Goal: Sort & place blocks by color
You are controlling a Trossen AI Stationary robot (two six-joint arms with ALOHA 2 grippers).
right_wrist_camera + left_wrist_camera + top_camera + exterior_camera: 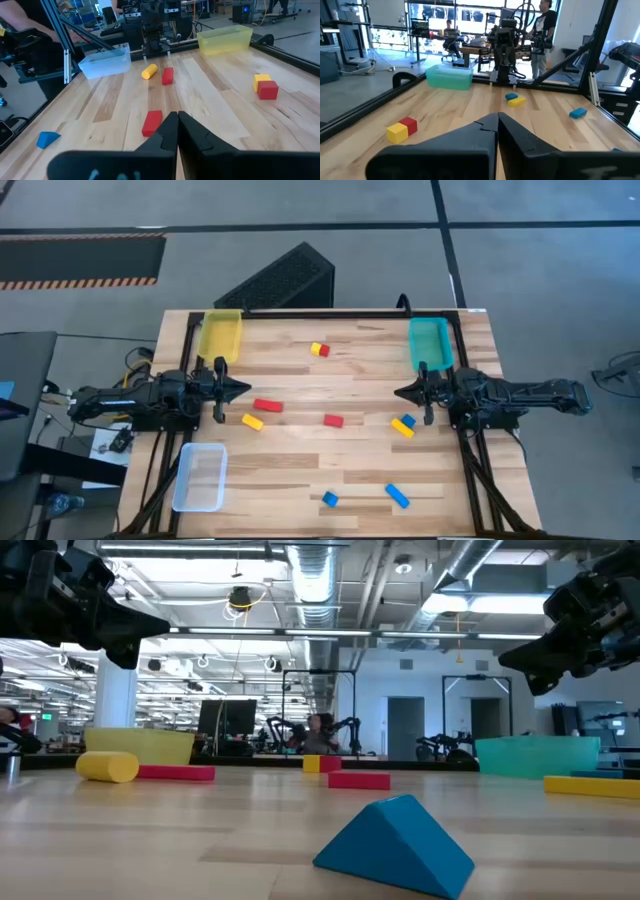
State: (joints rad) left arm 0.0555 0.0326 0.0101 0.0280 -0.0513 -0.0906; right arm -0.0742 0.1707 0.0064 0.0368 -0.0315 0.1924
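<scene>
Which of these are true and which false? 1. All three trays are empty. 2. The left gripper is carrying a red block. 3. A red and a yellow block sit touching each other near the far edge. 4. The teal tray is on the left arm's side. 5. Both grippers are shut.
1. True: the yellow tray, teal tray and clear tray hold no blocks.
2. False: the left gripper is shut on nothing.
3. True: the yellow block touches the red block.
4. False: it sits by the right arm; the yellow and clear trays are by the left arm.
5. True: the right gripper is shut too.
</scene>
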